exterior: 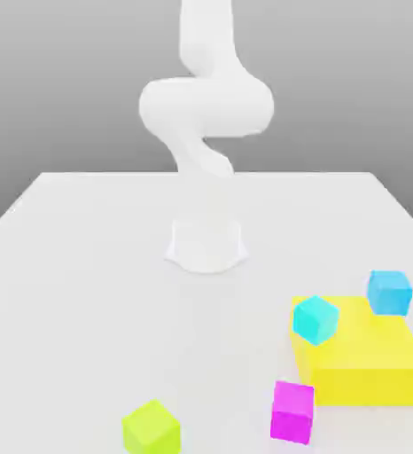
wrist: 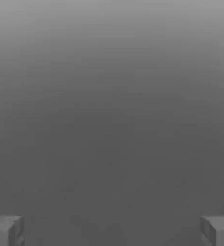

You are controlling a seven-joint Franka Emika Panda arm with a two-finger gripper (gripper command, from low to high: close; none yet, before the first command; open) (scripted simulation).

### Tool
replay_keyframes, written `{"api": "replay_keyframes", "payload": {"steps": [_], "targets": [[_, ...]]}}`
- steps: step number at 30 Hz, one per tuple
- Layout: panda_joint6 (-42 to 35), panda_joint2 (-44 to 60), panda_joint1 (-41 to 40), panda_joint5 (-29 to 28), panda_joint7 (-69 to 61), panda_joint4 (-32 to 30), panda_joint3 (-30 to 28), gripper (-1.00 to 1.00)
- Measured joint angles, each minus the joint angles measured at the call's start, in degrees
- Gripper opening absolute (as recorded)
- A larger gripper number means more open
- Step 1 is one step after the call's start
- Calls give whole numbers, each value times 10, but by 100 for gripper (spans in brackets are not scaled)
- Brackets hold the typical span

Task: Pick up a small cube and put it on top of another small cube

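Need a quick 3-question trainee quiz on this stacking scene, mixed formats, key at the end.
1. True or false: the gripper is holding a cube.
2. Multiple choice: which small cube lies nearest the green cube in the exterior view? A) magenta cube B) teal cube C) blue cube
3. Fill in: the large block under the teal cube is coloured ____.

Key: 1 false, the fingers are wide apart with nothing between them; 2 A; 3 yellow.

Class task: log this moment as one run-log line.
phase: pre-grasp | gripper: jaws open, empty | cyan cubes: touching yellow block | stacked: none
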Motion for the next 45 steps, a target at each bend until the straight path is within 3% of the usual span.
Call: {"api": "replay_keyframes", "payload": {"steps": [10, 17, 27, 31, 32, 39, 45], "targets": [[74, 212, -86, -51, 174, -25, 53, 0], [126, 358, -116, -80, 289, -42, 58, 0], [209, 555, -130, -39, 388, -66, 49, 0], [272, 639, -119, -51, 405, -53, 35, 0], [284, 654, -116, -54, 408, -50, 31, -100], [286, 654, -116, -54, 408, -50, 31, -100], [202, 543, -112, -30, 385, -77, 70, -100]]}}
